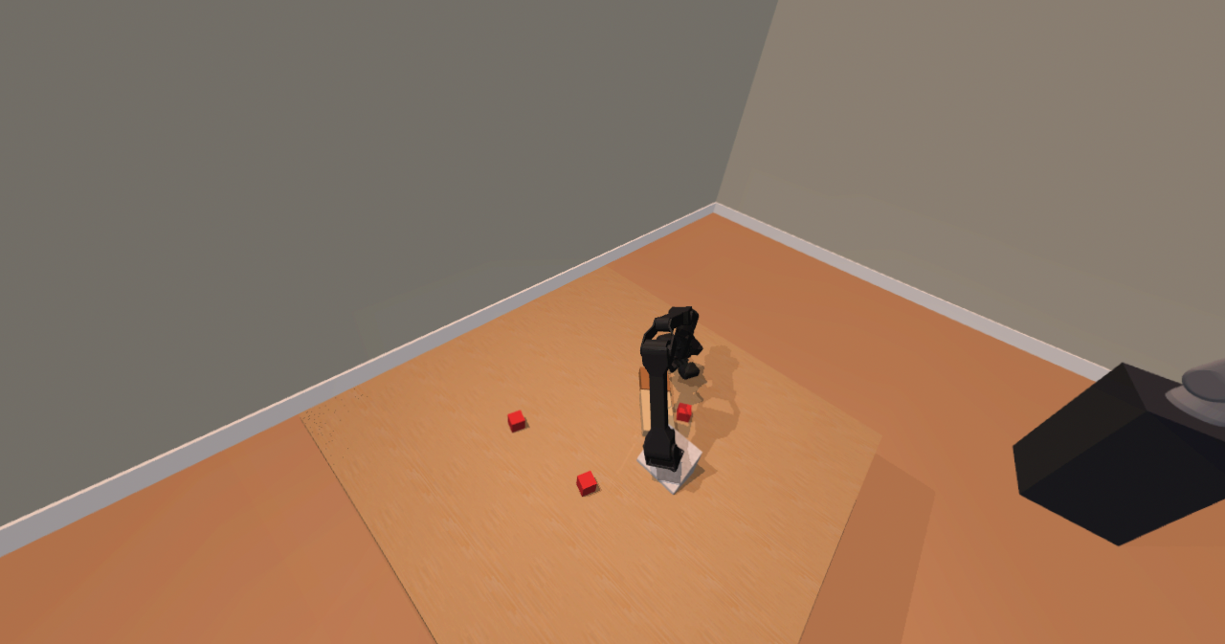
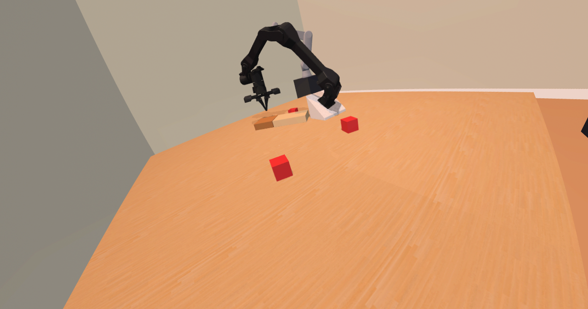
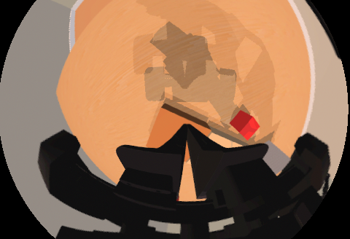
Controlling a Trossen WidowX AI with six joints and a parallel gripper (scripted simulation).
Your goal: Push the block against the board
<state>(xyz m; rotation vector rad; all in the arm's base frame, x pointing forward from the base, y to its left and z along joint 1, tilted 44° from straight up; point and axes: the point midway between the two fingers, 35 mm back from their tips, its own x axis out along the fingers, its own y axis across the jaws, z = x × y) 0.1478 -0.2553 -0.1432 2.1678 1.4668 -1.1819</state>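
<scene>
Orange square block (image 1: pixel 645 378) (image 2: pixel 264 123) (image 3: pixel 164 125) lies flat against pale board's (image 1: pixel 645 410) (image 2: pixel 290 119) (image 3: pixel 221 139) end.

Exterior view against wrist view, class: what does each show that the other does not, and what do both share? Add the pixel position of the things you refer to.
Only exterior: a grey jointed arm (image 2: pixel 307 46) in the background.

Only wrist: the dark side face of the orange-brown square block (image 2: pixel 264 122) (image 3: pixel 171 120) that looks toward a red cube (image 2: pixel 292 110) (image 3: pixel 242 122).

Both: that block, that cube, the pale wooden board (image 2: pixel 290 119) (image 3: pixel 222 140) and the closed black hand (image 2: pixel 266 109) (image 3: pixel 186 127).
</scene>
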